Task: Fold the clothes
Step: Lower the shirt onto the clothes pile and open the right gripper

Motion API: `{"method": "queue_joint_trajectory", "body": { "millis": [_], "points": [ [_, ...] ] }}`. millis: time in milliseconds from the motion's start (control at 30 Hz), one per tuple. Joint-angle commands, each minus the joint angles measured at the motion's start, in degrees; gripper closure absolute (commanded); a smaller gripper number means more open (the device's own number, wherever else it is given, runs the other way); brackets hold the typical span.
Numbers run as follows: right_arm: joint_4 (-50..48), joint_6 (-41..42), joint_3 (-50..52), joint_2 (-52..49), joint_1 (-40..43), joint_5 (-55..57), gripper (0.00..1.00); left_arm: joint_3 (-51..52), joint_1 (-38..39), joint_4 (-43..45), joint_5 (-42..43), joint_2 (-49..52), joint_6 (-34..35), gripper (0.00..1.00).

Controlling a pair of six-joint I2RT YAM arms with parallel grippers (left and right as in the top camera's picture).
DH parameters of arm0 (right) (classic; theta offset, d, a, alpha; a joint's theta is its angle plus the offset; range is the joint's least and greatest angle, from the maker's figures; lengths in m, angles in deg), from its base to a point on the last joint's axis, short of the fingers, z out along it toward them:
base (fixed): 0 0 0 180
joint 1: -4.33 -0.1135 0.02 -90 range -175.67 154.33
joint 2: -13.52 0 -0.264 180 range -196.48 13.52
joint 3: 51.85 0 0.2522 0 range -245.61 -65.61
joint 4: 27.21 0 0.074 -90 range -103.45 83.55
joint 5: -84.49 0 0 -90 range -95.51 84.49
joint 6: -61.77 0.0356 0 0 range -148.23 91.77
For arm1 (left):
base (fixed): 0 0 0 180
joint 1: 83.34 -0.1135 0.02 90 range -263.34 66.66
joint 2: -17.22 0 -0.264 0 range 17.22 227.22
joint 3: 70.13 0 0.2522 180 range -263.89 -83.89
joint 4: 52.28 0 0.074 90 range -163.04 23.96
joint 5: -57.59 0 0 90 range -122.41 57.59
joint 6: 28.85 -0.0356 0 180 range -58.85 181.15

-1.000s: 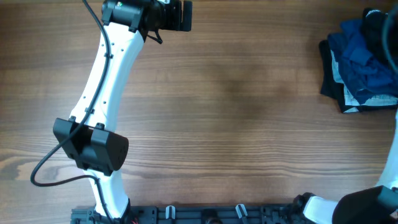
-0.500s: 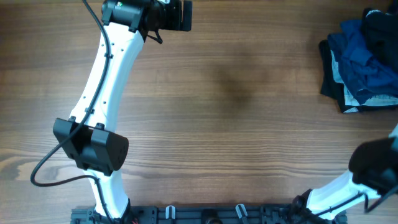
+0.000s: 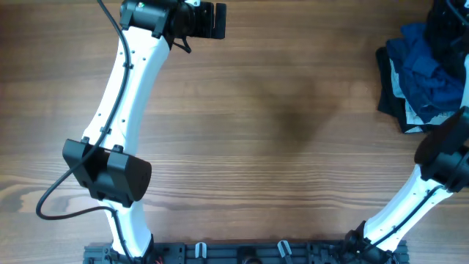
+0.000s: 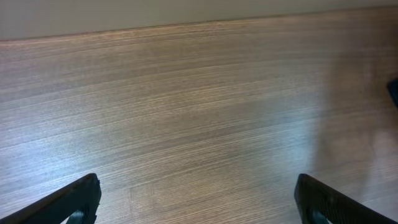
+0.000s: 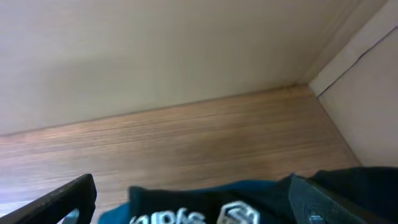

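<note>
In the overhead view, a heap of blue, dark and pale fabric garments (image 3: 418,81) is seen at the right edge of the brown wood-grain table (image 3: 278,147). The white left arm (image 3: 124,95) is stretched out far to the left of the heap. The left gripper (image 3: 218,20) at its end is turned toward the heap and held well apart from it. The white and black right arm (image 3: 432,176) is raised on the near side of the heap. A dark shape over the heap's far corner cannot be told for certain as gripper or cloth, so the task's garment is not picked out here.

In the left wrist view, the black fingers (image 4: 74,202) of the left gripper (image 4: 199,205) are seen spread wide, with bare table between them. A sliver of the heap's dark blue (image 4: 393,92) is caught at the right edge, well apart.

In the right wrist view, the fingers (image 5: 68,199) of the right gripper (image 5: 196,202) are likewise spread wide. A black soft fabric garment with a small white printed logo (image 5: 214,199) is seen between and below them. It touches a blue fold of the heap (image 5: 249,185). Whether the cloth is touched by the fingers cannot be told. Beyond the heap, the table is met by a pale wall (image 5: 155,56).
</note>
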Motion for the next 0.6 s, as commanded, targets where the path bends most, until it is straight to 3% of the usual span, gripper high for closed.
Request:
{"method": "queue_joint_trajectory", "body": {
  "millis": [0,333,567],
  "points": [
    [-2.9,-0.3,-0.9,1.1,1.7,1.2,0.0,0.5,-0.2,0.2,0.9,1.6,0.5,0.0],
    [1.8,9.7,0.3,-0.1,6.6,1.6,0.0,0.5,-0.2,0.7,0.9,4.8,0.5,0.0],
    [7.3,9.5,1.7,-6.2,6.5,-3.6,0.0,0.5,-0.2,2.4,1.1,5.7,0.5,0.0]
  ]
}}
